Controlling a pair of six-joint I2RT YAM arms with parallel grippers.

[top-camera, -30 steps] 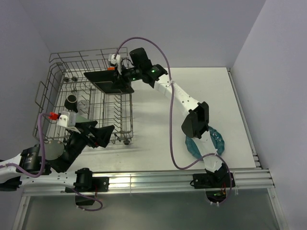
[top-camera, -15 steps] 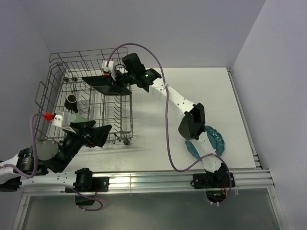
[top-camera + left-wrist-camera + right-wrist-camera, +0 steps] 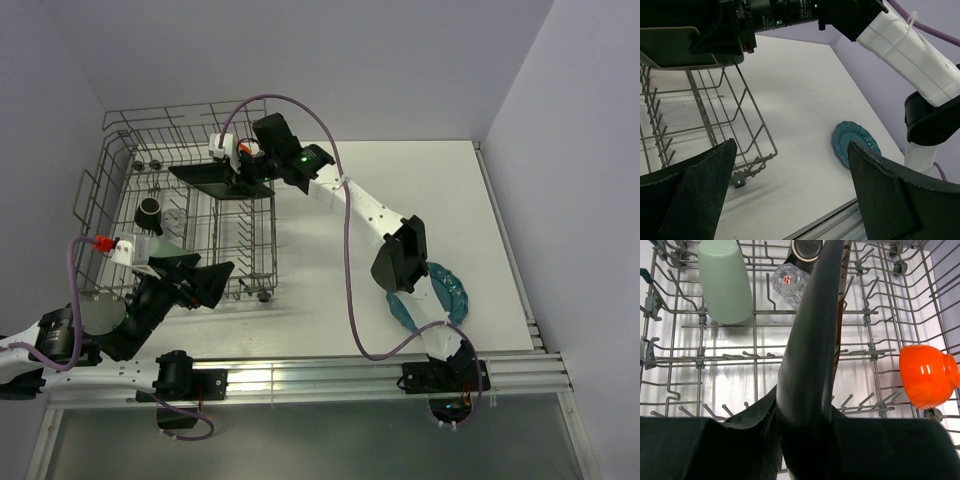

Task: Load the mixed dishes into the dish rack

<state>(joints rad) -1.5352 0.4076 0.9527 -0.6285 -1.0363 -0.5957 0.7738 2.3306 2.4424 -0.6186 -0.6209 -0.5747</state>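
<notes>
Black plate (image 3: 208, 178) farther left, edge toward rack (image 3: 118, 152)

You're looking at white arm links (image 3: 366, 206) with black joints (image 3: 398, 258), a green light (image 3: 302, 157) and purple cables (image 3: 349, 280) looped alongside

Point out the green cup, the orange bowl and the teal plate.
green cup (image 3: 725, 285), right wrist view, its side wall.
orange bowl (image 3: 927, 377), right wrist view, its outer side.
teal plate (image 3: 856, 144), left wrist view, its middle.
</notes>
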